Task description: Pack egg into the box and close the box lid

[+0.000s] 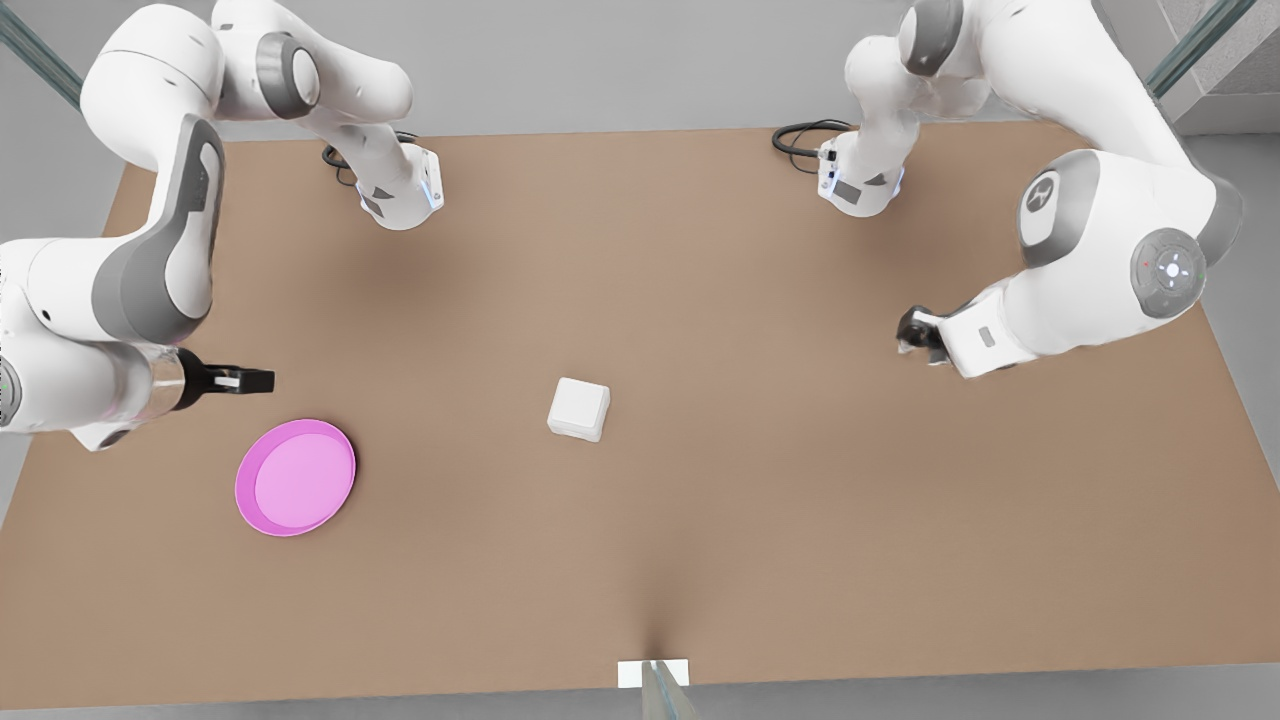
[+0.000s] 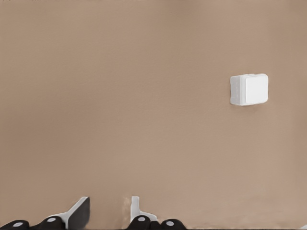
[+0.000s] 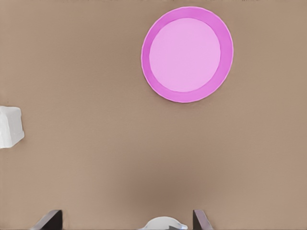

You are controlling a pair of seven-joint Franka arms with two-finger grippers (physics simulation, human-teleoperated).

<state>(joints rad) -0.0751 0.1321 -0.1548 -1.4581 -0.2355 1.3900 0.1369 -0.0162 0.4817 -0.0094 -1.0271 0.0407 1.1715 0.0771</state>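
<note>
The box (image 1: 579,410) is a small white carton in the middle of the brown table, with the box lid (image 1: 581,400) lying flat down on it. It also appears in the left wrist view as the box (image 2: 248,89) and at the picture's edge in the right wrist view as the box (image 3: 9,127). The egg is out of view. My left gripper (image 1: 908,335) hovers at the front view's right, far from the box, open and empty (image 2: 109,202). My right gripper (image 1: 262,380) is at the front view's left, near the pink plate but not over it, wide open with nothing held (image 3: 125,214).
An empty round pink plate (image 1: 295,478) (image 3: 187,53) lies at the front view's left, well apart from the box. Black cables (image 1: 800,135) lie by the arm bases at the back edge. A small white marker (image 1: 653,673) sits at the front edge.
</note>
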